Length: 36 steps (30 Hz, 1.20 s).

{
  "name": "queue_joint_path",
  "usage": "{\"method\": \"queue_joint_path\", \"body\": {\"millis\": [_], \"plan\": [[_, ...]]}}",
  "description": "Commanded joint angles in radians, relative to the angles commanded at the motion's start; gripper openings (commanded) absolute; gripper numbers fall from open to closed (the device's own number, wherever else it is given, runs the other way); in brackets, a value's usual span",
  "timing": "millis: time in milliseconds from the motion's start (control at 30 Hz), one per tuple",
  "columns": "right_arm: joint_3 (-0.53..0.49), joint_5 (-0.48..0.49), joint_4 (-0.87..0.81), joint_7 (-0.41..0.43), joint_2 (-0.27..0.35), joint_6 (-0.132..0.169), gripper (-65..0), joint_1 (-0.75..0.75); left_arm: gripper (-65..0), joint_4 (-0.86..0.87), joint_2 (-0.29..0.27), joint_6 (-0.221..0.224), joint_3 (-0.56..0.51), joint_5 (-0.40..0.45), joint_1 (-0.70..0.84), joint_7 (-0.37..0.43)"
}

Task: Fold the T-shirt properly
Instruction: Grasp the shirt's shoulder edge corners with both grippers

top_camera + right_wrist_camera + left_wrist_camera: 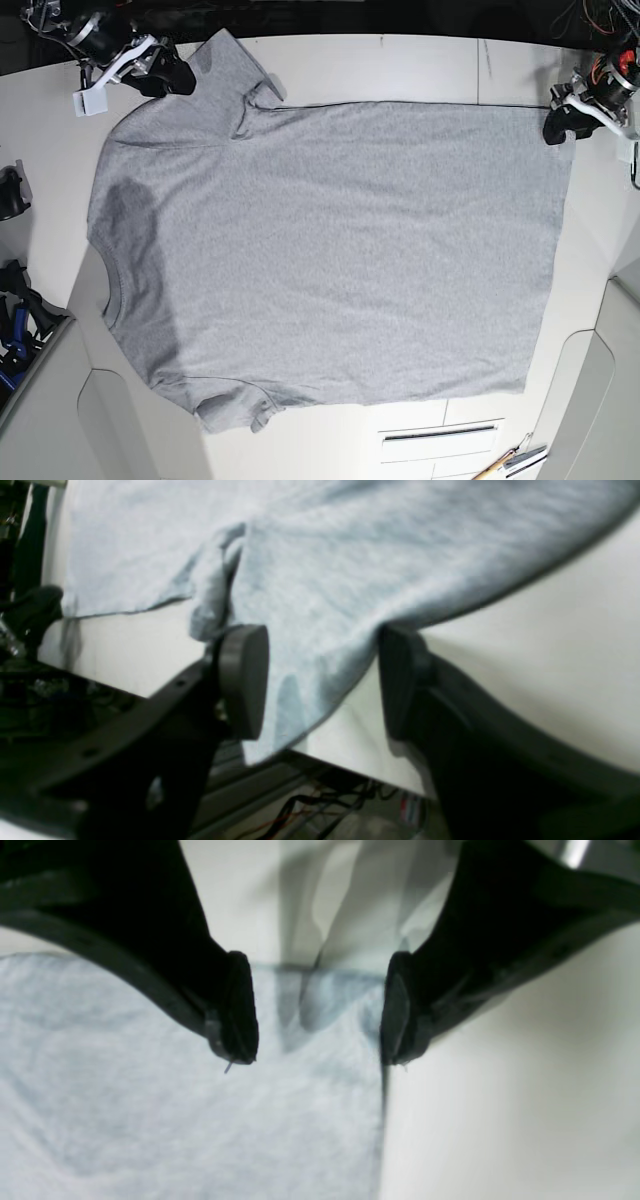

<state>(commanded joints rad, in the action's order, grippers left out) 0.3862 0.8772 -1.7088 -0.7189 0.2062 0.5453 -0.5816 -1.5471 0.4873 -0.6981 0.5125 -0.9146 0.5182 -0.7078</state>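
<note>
The heather-grey T-shirt [330, 250] lies flat on the white table [400, 65], plain side up, neck at the left and hem at the right. My left gripper [560, 125] is open at the far hem corner. In the left wrist view [317, 1057] its black fingers [237, 1010] straddle that corner of the shirt [175, 1120]. My right gripper [170, 78] is open at the far sleeve. In the right wrist view [320, 690] its pads [245, 680] stand on either side of the sleeve edge [310, 645], which hangs over the table edge.
The table edge [350, 760] drops to cables and frame parts [310, 805] below. A slot [440, 433] and a pencil-like tool [500, 465] are at the front right. Black and blue gear [15, 320] sits off the left side.
</note>
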Motion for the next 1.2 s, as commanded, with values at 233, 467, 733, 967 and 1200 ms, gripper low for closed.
{"method": "queue_joint_path", "body": {"millis": [233,467,733,967,1200], "plan": [[-0.012,-0.002,0.0,0.004,-0.047,0.0,-30.5,0.008,-22.9,0.0,-0.005,0.0,-0.034,0.013,-0.003,0.001],[-0.012,-0.005,0.0,0.012,-0.053,0.002,-60.0,0.042,-31.8,0.0,-0.005,0.0,-0.034,0.014,-0.003,0.0],[-0.011,0.0,-0.001,0.003,-0.06,0.03,-65.0,0.057,-65.0,0.0,-0.005,0.0,-0.034,0.014,-0.003,0.0],[0.102,0.216,-0.006,-0.129,-0.053,0.046,-65.0,0.024,-65.0,-0.031,-0.005,0.0,0.077,0.003,0.0,-0.025],[0.182,0.335,-0.008,-0.184,-0.028,0.065,-65.0,-0.015,-65.0,-0.056,-0.005,0.0,0.125,-0.146,0.001,-0.166]]}}
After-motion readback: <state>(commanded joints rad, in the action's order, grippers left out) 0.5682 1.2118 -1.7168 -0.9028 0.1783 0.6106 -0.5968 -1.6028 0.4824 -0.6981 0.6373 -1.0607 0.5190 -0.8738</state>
